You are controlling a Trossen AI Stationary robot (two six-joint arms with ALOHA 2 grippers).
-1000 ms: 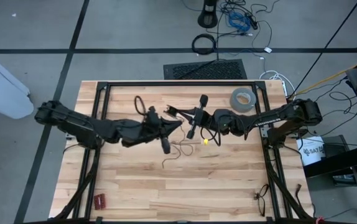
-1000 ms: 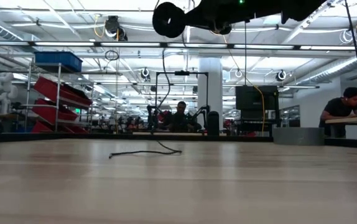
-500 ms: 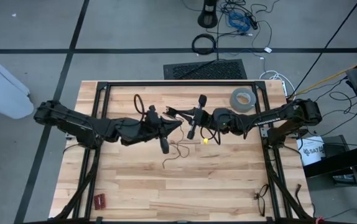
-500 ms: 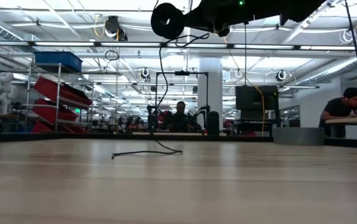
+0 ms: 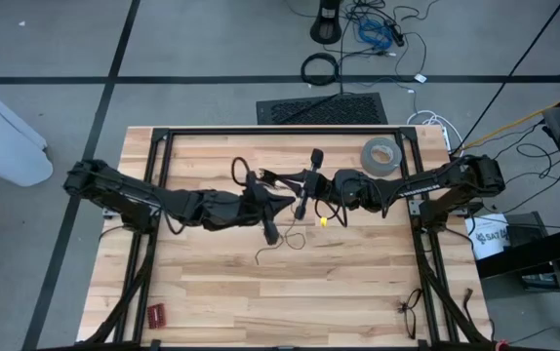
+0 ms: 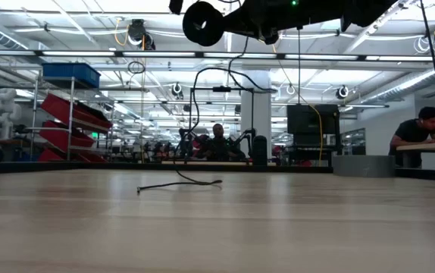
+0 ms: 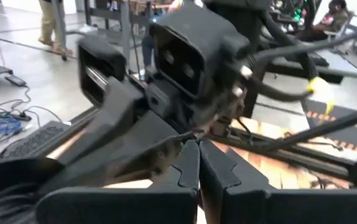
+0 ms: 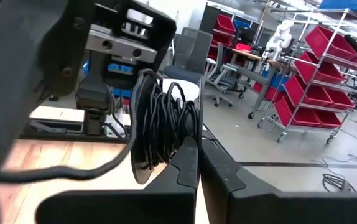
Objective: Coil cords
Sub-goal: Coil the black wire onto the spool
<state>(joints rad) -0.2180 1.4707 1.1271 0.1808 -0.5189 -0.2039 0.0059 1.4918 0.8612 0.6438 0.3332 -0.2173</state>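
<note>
The right gripper [image 8: 198, 146] was clenched on a coiled bundle of the cord [image 8: 163, 118]. The left gripper [image 7: 198, 149] met it with fingers pressed together, a loose tail [image 5: 278, 248] trailing on the table [image 5: 212, 292] below them.

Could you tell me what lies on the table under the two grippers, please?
Under the left gripper and right gripper, a loose end of the thin black cord trails across the wooden table. The arms hide its upper part from above.

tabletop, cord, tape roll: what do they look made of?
Tabletop: pale wood planks, matte; seams and grain show.
Cord: thin black flexible wire, probably rubber or plastic jacketed; it trails limp in curves.
Tape roll: grey, dull, likely cloth or duct tape; can't confirm.
</note>
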